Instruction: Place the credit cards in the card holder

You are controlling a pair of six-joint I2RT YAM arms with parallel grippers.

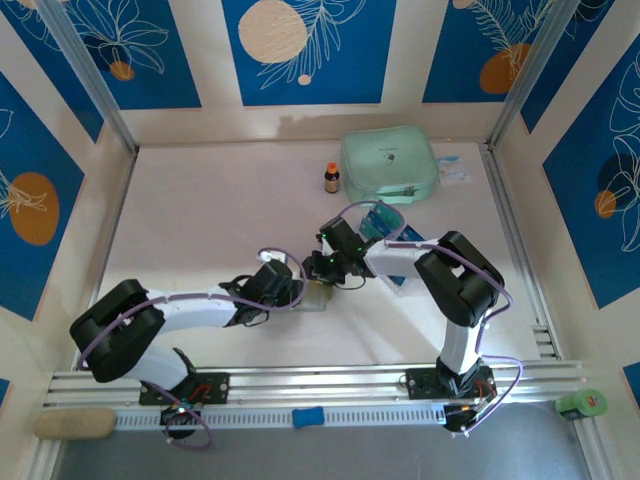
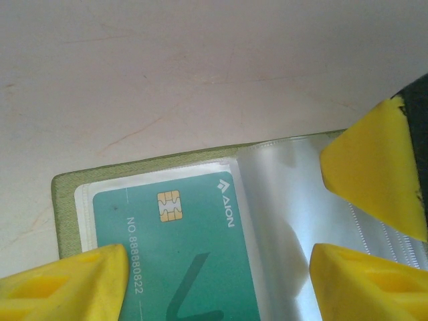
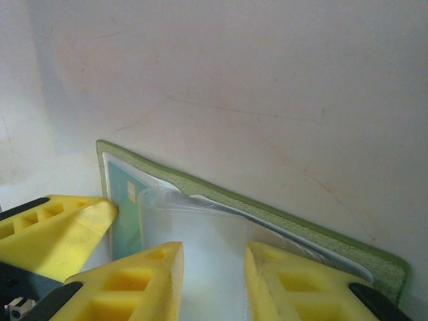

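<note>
The open card holder (image 2: 67, 214), one credit card (image 2: 187, 227) pocketed, lies at frame bottom beneath the parted, empty left gripper (image 2: 219, 257) and right gripper (image 3: 214, 251); mint case (image 1: 388, 165) upper right.

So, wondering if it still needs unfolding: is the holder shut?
No, the holder lies open, its clear pockets facing up and a card inside one.

The card holder (image 3: 281, 224) is seen lying open on the worktop (image 3: 267, 80) — a teal credit card (image 3: 124, 214) is tucked into its left clear pocket. The right end effector (image 3: 214, 261) is held over the neighbouring pocket, jaws apart — another yellow finger (image 3: 60, 231) is seen touching the holder's left edge.
</note>
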